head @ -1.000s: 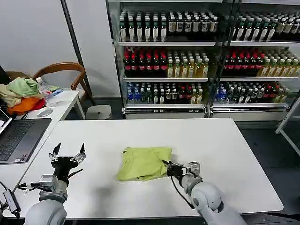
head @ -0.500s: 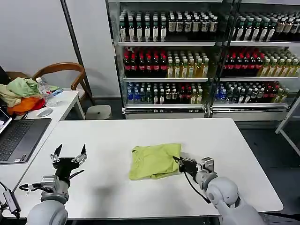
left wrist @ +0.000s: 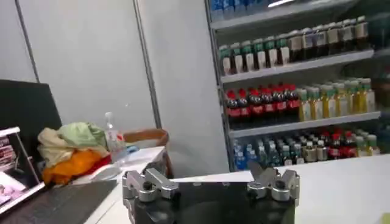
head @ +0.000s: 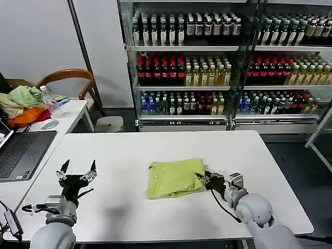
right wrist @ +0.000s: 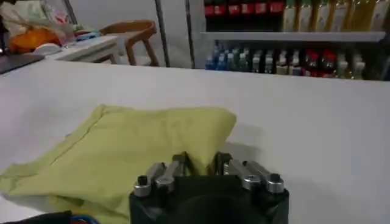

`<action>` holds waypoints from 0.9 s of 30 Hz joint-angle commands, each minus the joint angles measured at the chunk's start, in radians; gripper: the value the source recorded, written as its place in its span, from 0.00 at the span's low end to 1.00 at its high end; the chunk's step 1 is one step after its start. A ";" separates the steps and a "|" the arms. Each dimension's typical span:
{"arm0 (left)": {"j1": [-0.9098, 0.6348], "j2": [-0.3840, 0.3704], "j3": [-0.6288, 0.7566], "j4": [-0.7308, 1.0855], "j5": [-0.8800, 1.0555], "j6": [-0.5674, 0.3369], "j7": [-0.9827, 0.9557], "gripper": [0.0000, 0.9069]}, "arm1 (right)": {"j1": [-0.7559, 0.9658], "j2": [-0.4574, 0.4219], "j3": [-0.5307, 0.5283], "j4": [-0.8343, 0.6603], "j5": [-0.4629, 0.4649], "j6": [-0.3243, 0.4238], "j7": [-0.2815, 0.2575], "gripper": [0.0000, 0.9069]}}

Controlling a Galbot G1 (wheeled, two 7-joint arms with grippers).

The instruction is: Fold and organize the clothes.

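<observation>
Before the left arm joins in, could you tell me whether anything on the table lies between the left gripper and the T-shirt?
Nothing visible does. The left gripper is open over the table's left side, and only bare tabletop lies between it and the T-shirt. The right gripper is at the shirt's right edge.

Head view high, facing down over white table (head: 155,150); wrist views low, close, facing shelves (left wrist: 292,61).

Grey rounded arms, black cabled pincers with black fingertips (right wrist: 157,176).

Bright even light, perhaps overhead; soft left-wrist focus.
</observation>
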State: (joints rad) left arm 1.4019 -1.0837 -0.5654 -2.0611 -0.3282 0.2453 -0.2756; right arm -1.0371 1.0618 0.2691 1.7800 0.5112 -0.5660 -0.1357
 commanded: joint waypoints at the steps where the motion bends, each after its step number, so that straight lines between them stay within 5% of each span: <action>1: -0.011 0.004 0.018 -0.007 0.014 -0.042 0.024 1.00 | -0.035 -0.032 0.131 0.044 -0.175 0.009 0.009 1.00; 4: -0.022 0.006 0.034 -0.007 0.022 -0.065 0.038 1.00 | -0.040 -0.038 0.178 0.055 -0.180 0.030 0.052 1.00; 8: -0.041 0.008 0.058 0.016 0.092 -0.091 0.049 1.00 | -0.012 -0.013 0.188 0.020 -0.184 0.178 0.149 1.00; 21: -0.091 0.022 0.059 0.088 0.144 -0.230 0.134 1.00 | 0.013 0.068 0.177 -0.019 -0.272 0.350 0.154 1.00; 27: -0.090 0.007 0.059 0.121 0.201 -0.262 0.182 1.00 | 0.000 0.088 0.190 -0.040 -0.317 0.362 0.175 1.00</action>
State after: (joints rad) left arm 1.3195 -1.0684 -0.5138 -1.9818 -0.1947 0.0670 -0.1651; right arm -1.0332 1.1156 0.4361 1.7658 0.2771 -0.3013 -0.0003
